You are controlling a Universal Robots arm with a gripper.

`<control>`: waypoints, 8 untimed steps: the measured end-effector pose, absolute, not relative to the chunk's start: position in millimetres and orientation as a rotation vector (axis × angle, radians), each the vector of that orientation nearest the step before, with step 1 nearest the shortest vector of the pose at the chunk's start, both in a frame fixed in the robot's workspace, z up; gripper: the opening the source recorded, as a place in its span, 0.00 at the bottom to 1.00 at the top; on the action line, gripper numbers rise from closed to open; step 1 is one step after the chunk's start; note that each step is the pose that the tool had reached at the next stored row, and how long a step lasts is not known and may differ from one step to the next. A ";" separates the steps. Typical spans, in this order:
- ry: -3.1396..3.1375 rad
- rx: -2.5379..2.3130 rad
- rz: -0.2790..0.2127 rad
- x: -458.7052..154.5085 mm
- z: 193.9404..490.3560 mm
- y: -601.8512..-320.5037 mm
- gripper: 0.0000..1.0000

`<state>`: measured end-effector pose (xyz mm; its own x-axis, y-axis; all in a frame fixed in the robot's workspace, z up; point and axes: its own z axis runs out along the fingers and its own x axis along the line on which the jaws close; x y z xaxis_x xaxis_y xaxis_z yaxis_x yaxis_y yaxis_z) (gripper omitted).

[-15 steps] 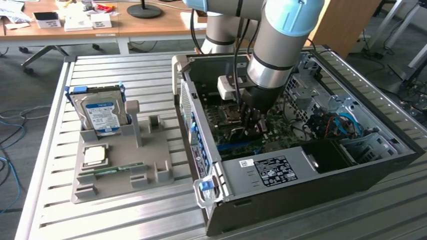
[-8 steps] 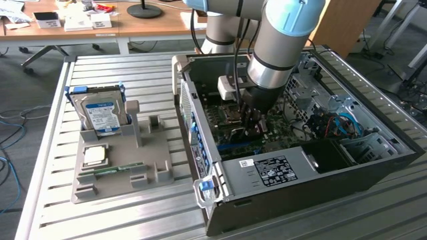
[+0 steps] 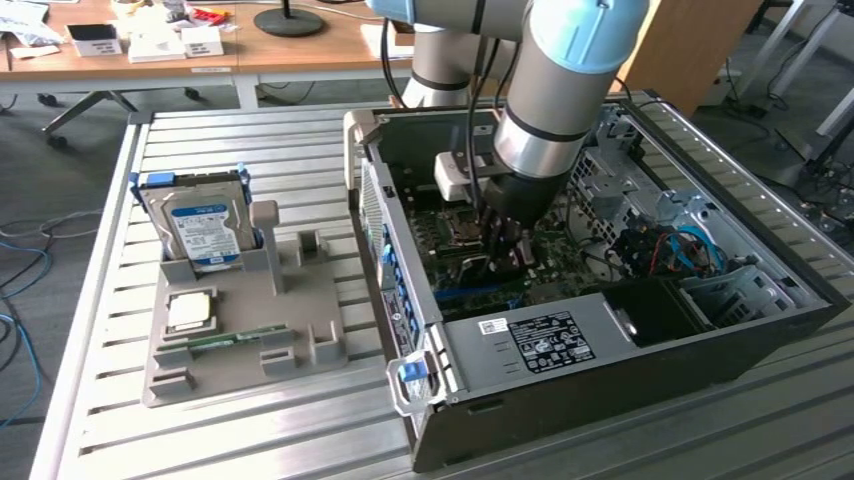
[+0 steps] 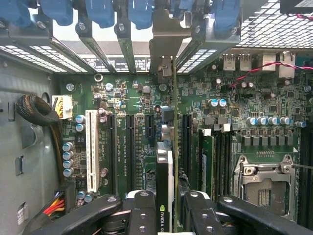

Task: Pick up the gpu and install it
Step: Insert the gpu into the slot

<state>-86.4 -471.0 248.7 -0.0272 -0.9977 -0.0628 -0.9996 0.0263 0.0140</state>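
The gpu (image 4: 165,169), a thin green card seen edge-on with a black and silver cooler on one face, stands upright over the motherboard (image 4: 132,98) between the long black slots (image 4: 186,147). Its silver end bracket (image 4: 168,41) reaches up to the rear slot openings of the case. My gripper (image 4: 168,203) is shut on the card, with one black finger (image 4: 142,205) on each side. In the exterior view the gripper (image 3: 505,255) is deep inside the open computer case (image 3: 400,300). Whether the card sits in a slot I cannot tell.
A white slot (image 4: 91,147), memory sticks (image 4: 208,161) and the CPU socket (image 4: 264,181) flank the card. Cables (image 4: 36,112) hang by the case wall. Outside the case, a grey holder (image 3: 314,310) carries a hard drive (image 3: 207,225), a chip (image 3: 191,310) and a memory stick (image 3: 238,338).
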 end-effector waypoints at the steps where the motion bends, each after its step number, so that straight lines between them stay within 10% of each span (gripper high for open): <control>1: 2.225 -2.166 0.084 -86.4 248.4 -471.0 0.27; 8: 2.226 -2.166 0.083 -86.6 246.3 -469.0 0.27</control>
